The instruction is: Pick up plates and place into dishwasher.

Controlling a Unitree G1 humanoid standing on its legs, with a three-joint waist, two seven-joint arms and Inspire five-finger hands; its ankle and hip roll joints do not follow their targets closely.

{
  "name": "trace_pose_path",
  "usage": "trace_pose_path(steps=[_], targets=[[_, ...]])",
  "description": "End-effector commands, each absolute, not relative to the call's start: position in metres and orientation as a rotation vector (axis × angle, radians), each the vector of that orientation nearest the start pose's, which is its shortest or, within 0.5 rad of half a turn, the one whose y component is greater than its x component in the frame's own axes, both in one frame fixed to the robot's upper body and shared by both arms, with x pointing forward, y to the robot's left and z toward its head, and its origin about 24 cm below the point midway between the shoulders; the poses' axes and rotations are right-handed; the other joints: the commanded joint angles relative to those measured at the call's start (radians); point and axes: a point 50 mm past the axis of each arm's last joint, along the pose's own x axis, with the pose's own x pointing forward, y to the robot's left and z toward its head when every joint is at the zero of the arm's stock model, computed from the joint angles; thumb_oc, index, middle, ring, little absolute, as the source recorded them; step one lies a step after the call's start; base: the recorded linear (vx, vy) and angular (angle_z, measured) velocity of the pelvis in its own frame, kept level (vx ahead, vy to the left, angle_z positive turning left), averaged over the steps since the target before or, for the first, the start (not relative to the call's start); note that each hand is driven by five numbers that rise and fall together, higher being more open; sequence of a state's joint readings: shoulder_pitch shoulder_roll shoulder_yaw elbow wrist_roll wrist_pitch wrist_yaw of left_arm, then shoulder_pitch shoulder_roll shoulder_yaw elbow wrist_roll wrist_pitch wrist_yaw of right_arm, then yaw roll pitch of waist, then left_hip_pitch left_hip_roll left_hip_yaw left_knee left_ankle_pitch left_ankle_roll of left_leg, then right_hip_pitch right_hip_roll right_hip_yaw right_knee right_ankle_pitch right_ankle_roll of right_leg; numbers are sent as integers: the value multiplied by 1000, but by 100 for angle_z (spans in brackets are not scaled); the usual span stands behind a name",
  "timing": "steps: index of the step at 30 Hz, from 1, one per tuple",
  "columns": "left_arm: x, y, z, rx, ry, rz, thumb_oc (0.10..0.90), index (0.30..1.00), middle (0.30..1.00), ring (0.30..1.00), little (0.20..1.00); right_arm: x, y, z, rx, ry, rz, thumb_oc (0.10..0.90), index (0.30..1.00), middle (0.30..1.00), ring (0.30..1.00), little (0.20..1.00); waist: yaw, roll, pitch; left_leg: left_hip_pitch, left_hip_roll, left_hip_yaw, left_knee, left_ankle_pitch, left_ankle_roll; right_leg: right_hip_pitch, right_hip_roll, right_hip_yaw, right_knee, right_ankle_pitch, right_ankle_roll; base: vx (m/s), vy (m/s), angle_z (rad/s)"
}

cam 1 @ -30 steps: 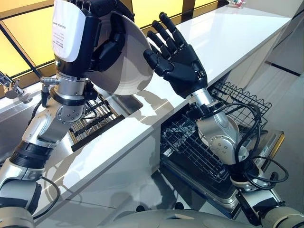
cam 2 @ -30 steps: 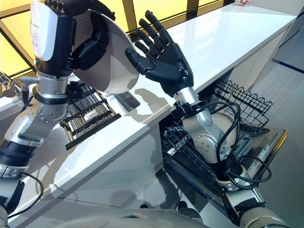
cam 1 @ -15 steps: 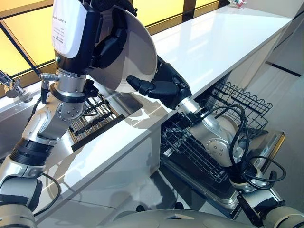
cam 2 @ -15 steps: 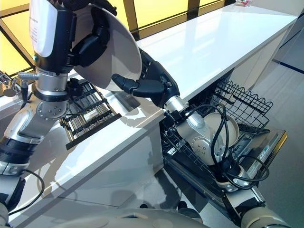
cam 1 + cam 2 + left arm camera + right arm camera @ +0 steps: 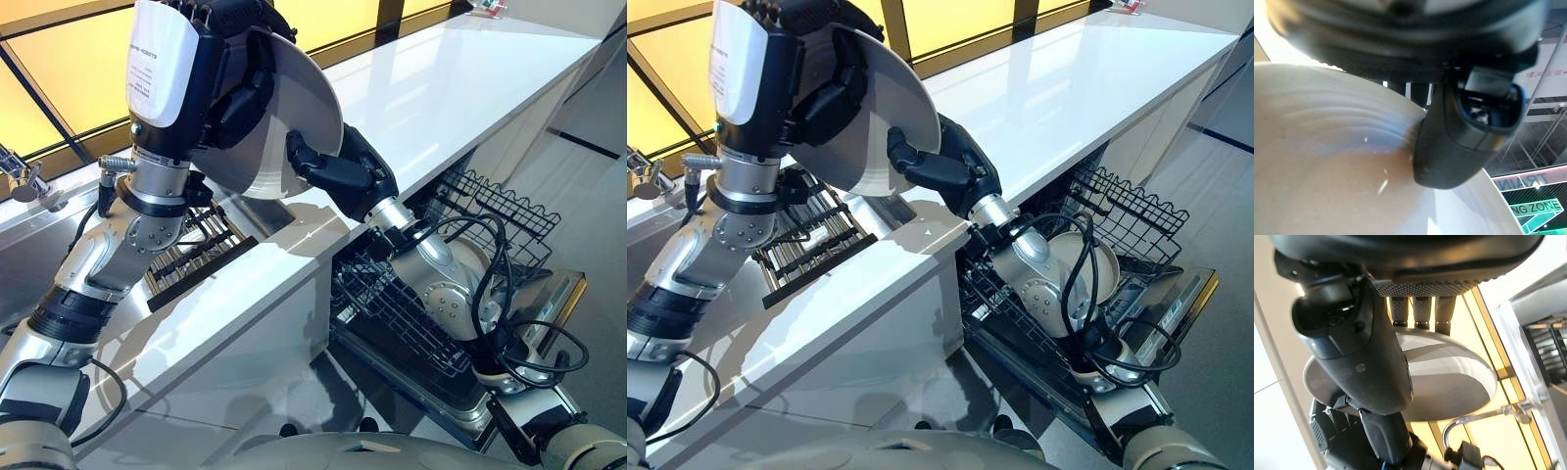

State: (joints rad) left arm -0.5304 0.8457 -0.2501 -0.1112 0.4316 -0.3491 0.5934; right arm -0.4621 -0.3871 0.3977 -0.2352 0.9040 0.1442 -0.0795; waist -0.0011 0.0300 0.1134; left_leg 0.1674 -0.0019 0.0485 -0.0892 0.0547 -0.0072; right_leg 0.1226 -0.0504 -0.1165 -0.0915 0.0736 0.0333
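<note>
Plate (image 5: 279,122) is held tilted over the counter's (image 5: 470,69) front edge, left hand (image 5: 230,93) clamped on it, right hand (image 5: 333,166) closing on its rim for a handover toward the dishwasher rack (image 5: 411,313).

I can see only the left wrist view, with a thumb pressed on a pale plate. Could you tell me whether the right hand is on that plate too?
Observer: Yes. The right hand pinches the plate at its rim, thumb on the face and fingers behind, across from the left hand.
Operator: Thank you. Where is the plate held?
Observer: It is tilted on edge in the air above the white counter, touching only the hands.
Operator: And is the dishwasher ready?
Observer: Its door is down and the wire rack is pulled out, with one pale dish in it.
</note>
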Motion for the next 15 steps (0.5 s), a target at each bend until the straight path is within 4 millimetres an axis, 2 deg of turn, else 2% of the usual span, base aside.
trace_pose_path(steps=[1, 13, 14, 15], targets=[[267, 172, 311, 872, -1434, 259, 100, 300, 300, 300, 200, 275, -67, 238, 467, -488, 775, 800, 900, 900, 900, 900, 4, -30, -77, -4, -84, -34, 2, -87, 50, 42, 53, -28, 17, -79, 1, 0, 0, 0], [265, 165, 313, 846, -1459, 225, 100, 300, 300, 300, 200, 276, -63, 241, 467, -492, 777, 800, 900, 900, 900, 900, 6, -30, -78, -6, -85, -37, 2, -87, 50, 42, 53, -29, 16, -79, 1, 0, 0, 0], [265, 164, 313, 844, -1460, 220, 100, 300, 300, 300, 200, 276, -63, 242, 467, -494, 778, 633, 756, 756, 756, 733, 6, -30, -78, -6, -86, -37, 2, -87, 51, 43, 53, -29, 16, -79, 1, 0, 0, 0], [265, 163, 314, 841, -1461, 215, 100, 300, 300, 300, 200, 276, -63, 242, 468, -495, 778, 100, 300, 300, 300, 200, 5, -30, -78, -6, -86, -38, 2, -87, 51, 42, 53, -28, 16, -79, 1, 0, 0, 0]])
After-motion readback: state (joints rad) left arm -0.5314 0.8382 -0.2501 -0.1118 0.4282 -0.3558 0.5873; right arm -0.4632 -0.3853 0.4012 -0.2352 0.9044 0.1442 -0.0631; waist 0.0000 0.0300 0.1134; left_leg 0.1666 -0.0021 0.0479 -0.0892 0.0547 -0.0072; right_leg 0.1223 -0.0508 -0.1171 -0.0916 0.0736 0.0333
